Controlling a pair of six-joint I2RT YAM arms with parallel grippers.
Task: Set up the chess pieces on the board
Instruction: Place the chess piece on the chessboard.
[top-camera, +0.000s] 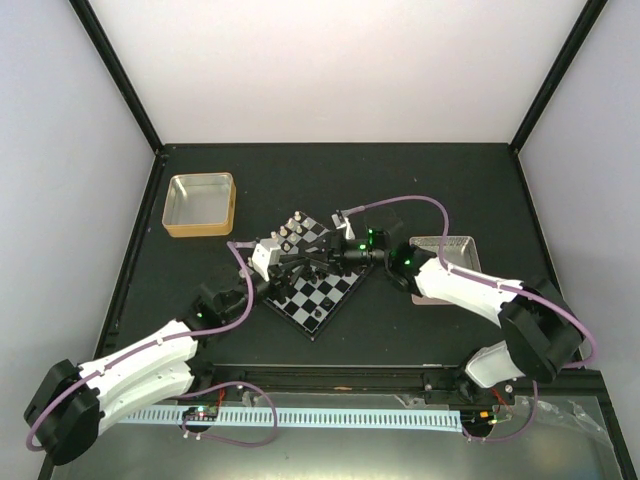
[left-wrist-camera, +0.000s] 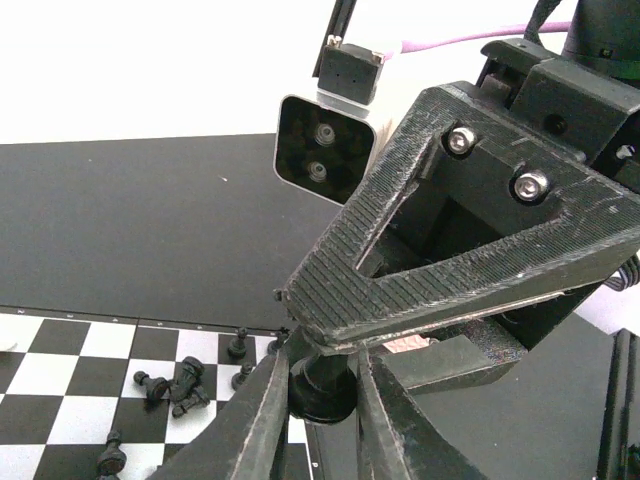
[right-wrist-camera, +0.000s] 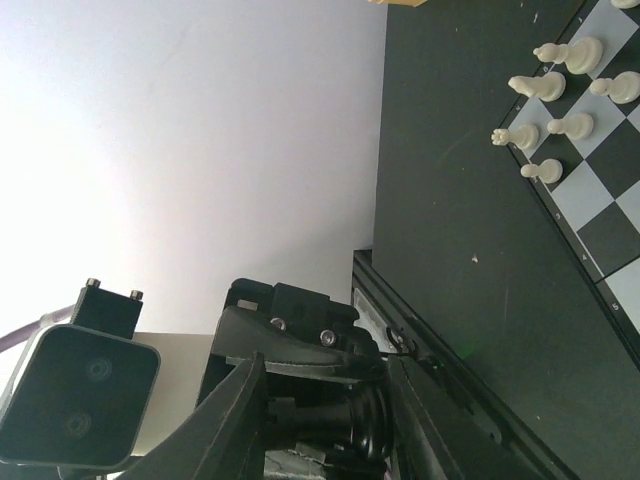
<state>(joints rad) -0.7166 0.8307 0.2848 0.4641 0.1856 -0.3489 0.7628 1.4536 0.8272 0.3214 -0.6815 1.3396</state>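
Observation:
The board (top-camera: 325, 300) lies turned like a diamond at the table's middle. Silver-white pieces (top-camera: 292, 232) stand along its far corner and also show in the right wrist view (right-wrist-camera: 555, 85). Several black pieces (left-wrist-camera: 175, 385) lie or stand on the board's near squares (left-wrist-camera: 60, 375). Both grippers meet above the board's middle. My left gripper (left-wrist-camera: 325, 400) is shut on the round base of a black piece (left-wrist-camera: 322, 385). My right gripper (right-wrist-camera: 330, 420) stands open around the same piece (right-wrist-camera: 365, 425), with one finger (left-wrist-camera: 450, 270) lying over its top.
A gold-rimmed tray (top-camera: 200, 203) sits at the back left. A pink-rimmed tray (top-camera: 445, 248) sits right of the board, under the right arm. The two wrists and their camera housings (left-wrist-camera: 320, 150) crowd close together over the board.

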